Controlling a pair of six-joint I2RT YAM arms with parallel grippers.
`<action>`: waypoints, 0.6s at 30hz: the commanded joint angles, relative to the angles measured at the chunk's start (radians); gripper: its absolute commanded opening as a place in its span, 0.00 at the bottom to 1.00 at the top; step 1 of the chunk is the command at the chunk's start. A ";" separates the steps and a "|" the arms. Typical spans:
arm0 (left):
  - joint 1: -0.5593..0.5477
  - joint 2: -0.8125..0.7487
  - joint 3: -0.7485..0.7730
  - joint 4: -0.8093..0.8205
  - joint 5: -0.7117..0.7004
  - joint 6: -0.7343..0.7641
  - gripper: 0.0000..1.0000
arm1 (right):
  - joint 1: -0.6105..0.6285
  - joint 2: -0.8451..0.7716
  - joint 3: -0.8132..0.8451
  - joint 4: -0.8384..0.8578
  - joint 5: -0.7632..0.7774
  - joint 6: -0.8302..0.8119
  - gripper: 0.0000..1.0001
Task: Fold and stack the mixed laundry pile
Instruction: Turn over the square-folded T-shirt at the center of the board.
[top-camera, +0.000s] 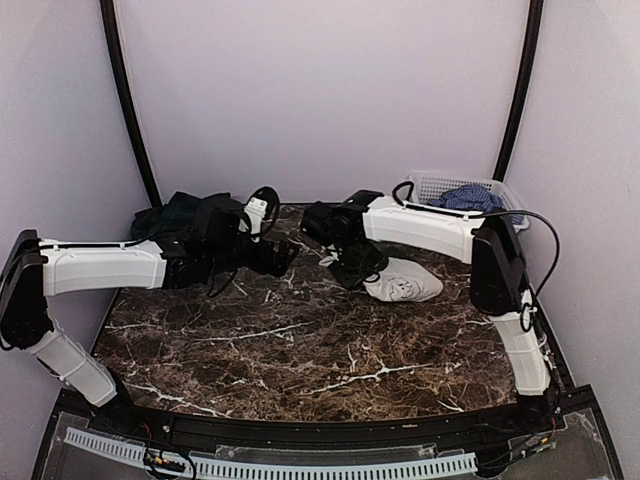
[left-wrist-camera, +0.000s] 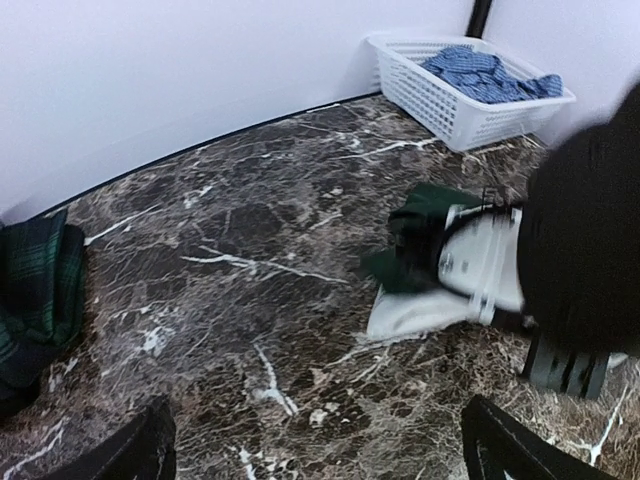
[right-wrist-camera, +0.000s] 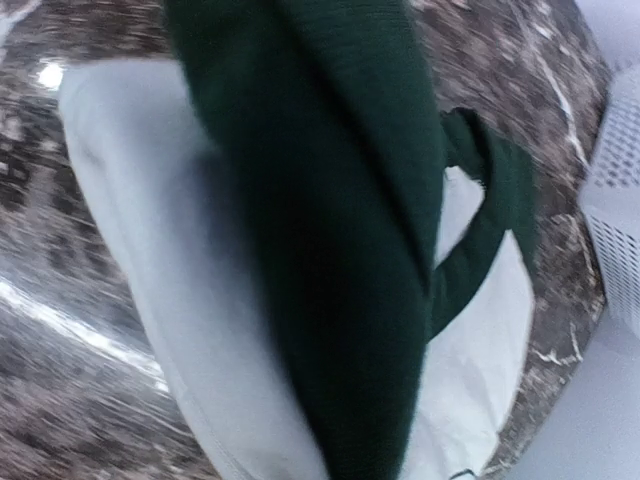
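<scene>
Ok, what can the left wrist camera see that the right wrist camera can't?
Only the left wrist: the blue checked shirt in the white basket, the dark green plaid garment, the right arm. Only the right wrist: close-up ribbing on the green trim. Both: the white garment with green parts, that basket's wall, the marble table.

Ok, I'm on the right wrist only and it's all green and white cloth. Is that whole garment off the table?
Observer: No. The white and green garment mostly lies on the table; only its green part is bunched at the right gripper.
Operator: Where's the blue shirt?
Observer: The blue check shirt is in the basket, far right corner.
Operator: And the left arm?
Observer: The left gripper hovers left of that garment, jaws wide, empty.
</scene>
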 joint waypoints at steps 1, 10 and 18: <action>0.071 -0.098 -0.031 -0.079 -0.030 -0.123 0.99 | 0.056 0.180 0.256 -0.010 -0.131 0.063 0.03; 0.141 -0.272 -0.092 -0.228 -0.142 -0.317 0.99 | 0.063 0.199 0.276 0.214 -0.472 0.119 0.52; 0.167 -0.355 -0.128 -0.254 -0.191 -0.394 0.99 | 0.036 -0.034 0.042 0.476 -0.754 0.076 0.74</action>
